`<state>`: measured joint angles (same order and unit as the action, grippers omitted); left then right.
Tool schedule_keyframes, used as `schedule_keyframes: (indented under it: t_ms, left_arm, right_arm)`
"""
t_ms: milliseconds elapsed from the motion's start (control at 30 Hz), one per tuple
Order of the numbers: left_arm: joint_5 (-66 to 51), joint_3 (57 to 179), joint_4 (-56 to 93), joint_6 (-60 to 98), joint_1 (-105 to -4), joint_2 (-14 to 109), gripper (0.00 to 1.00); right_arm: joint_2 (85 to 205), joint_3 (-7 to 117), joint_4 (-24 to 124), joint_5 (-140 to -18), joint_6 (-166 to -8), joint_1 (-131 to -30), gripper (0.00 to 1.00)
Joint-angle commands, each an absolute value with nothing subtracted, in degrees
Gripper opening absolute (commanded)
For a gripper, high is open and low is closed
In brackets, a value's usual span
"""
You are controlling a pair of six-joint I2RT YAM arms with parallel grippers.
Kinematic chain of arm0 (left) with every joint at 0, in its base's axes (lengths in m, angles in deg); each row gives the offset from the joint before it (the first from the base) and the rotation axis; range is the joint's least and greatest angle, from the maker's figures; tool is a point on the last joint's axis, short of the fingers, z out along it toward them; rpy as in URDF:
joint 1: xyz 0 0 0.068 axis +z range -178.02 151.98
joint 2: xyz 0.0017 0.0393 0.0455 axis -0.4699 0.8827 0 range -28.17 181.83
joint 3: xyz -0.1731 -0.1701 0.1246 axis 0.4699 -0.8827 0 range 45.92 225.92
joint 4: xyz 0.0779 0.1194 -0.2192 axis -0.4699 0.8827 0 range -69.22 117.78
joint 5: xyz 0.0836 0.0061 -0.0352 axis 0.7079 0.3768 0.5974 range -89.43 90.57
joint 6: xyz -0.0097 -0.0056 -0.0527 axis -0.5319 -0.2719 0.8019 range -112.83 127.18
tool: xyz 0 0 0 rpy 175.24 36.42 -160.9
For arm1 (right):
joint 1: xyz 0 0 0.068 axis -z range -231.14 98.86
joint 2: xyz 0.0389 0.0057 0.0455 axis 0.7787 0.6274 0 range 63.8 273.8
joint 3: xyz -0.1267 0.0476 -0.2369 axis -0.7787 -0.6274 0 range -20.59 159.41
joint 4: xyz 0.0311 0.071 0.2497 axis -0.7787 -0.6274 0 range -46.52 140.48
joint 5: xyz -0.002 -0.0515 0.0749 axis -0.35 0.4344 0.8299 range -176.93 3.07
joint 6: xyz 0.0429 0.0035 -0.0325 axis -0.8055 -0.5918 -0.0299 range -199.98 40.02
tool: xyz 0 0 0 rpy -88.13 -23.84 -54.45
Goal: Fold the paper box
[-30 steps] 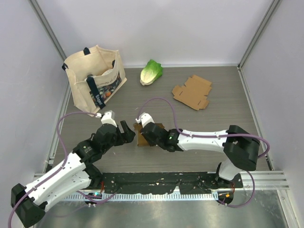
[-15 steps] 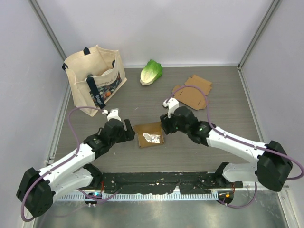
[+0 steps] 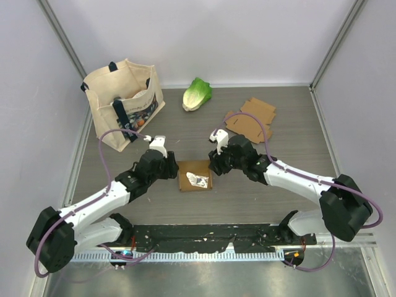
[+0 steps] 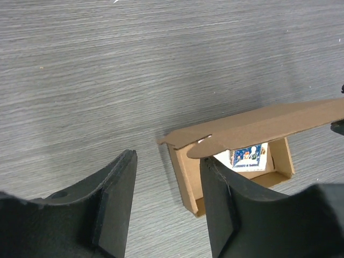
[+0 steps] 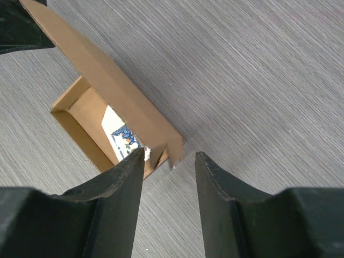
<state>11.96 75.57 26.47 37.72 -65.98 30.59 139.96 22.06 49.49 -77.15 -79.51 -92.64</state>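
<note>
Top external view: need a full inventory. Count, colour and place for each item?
cream canvas tote bag with navy straps: 1, cream, back left; contents too small to tell
green leafy lettuce head: 1, green, back centre
flat unfolded brown cardboard blank: 1, brown, back right
small open brown cardboard box: 1, brown, centre, between the grippers, flap raised
printed paper card: 1, white with blue print, inside the box
grey wood-grain table: 1, grey, under everything
left gripper: 1, black, at the box's left side, open
right gripper: 1, black, at the box's right side, open
</note>
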Motion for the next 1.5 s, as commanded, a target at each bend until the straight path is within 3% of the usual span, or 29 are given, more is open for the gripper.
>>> schedule_keyframes:
  t_ms: [0, 67, 167, 333, 433, 567, 767, 967, 1133, 1333, 1467]
  left_arm:
    - [10.2, 79.7, 23.2, 34.3, -65.7, 32.3, 0.52]
    - [10.2, 80.0, 23.5, 33.7, -65.7, 33.0, 0.46]
    - [10.8, 80.5, 23.6, 33.2, -65.8, 33.7, 0.47]
    - [11.6, 82.1, 26.3, 33.6, -65.8, 33.5, 0.68]
    - [9.3, 79.3, 21.3, 32.7, -65.7, 31.8, 0.75]
    - [5.5, 74.9, 11.8, 30.2, -65.6, 29.7, 0.77]
    - [3.4, 73.0, 8.4, 26.3, -65.3, 29.7, 0.61]
    - [-1.5, 72.2, 5.4, 23.3, -65.3, 32.5, 0.59]
    - [-2.0, 73.1, 6.3, 21.6, -65.3, 34.7, 0.51]
    - [-1.4, 71.4, 7.0, 24.0, -65.3, 32.7, 0.52]
    - [-0.3, 71.6, 7.4, 24.6, -65.4, 31.8, 0.42]
  right_arm:
    - [141.0, 24.6, 52.2, -77.2, -76.9, -92.5, 0.45]
    - [141.3, 24.6, 52.2, -77.3, -76.8, -92.4, 0.43]
    - [141.3, 24.3, 52.2, -77.9, -76.6, -92.5, 0.40]
    - [140.5, 24.0, 51.7, -81.8, -78.6, -92.4, 0.38]
    - [140.1, 23.9, 51.4, -81.7, -79.5, -92.4, 0.34]
    - [139.5, 23.7, 50.8, -82.7, -78.9, -92.5, 0.27]
    - [139.2, 24.3, 50.8, -80.6, -77.7, -92.4, 0.12]
    - [139.2, 24.1, 50.8, -80.5, -76.9, -92.4, 0.03]
    - [138.9, 24.3, 50.8, -81.0, -77.0, -92.4, 0.02]
    - [138.9, 24.1, 49.3, -81.8, -77.3, -92.4, 0.01]
    - [138.9, 24.1, 49.4, -81.8, -77.3, -92.4, 0.01]
